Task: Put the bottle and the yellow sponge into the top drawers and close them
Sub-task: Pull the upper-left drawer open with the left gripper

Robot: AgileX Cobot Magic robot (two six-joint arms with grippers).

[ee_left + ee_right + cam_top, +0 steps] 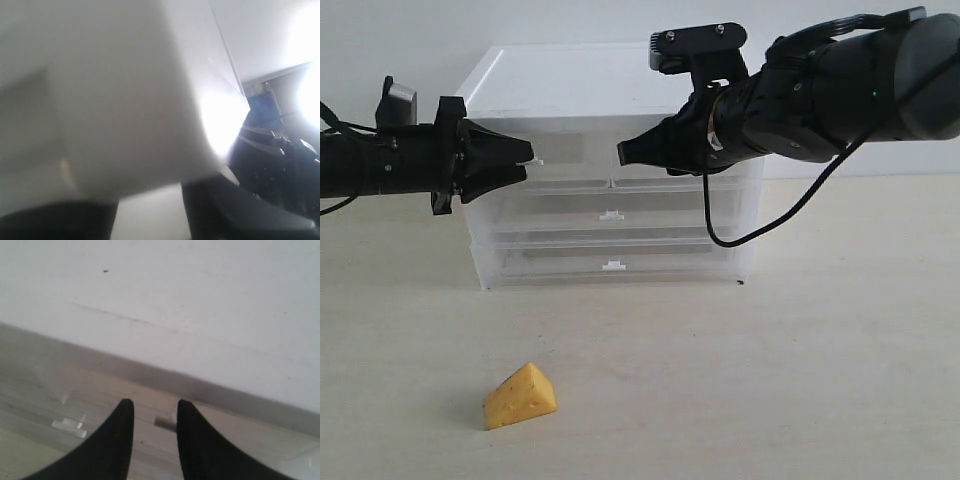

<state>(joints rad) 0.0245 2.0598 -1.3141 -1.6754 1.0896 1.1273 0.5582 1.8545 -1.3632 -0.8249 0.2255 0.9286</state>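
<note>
In the exterior view, the yellow sponge (520,396) lies alone on the counter (800,380), well in front of the cabinet (620,80) and apart from both arms. It is not yet put away. The top drawers (570,150) look pushed in, so I judge that they must be opened first, and this explains the pose. Both arms are level with the top row and point at each other across its front. The left fingers (510,150) end just beside a small tab handle (538,160), and the right fingers (645,150) hang before the right half. I cannot find the bottle here. In the left wrist view, the picture is very blurred because the white cabinet wall (125,100) is so close to the camera. Two dark shapes, which I take for the left fingers (225,215), stand apart with a pale gap and nothing clearly between them. A small blue patch (262,102) shows beside the dark right arm (280,165), but I cannot tell if it is the bottle. In the right wrist view, the right fingers (110,445) are a little spread and hold nothing. A tab handle (162,421) shows in the gap between their tips, probably lined up so they can close on it and pull.
</note>
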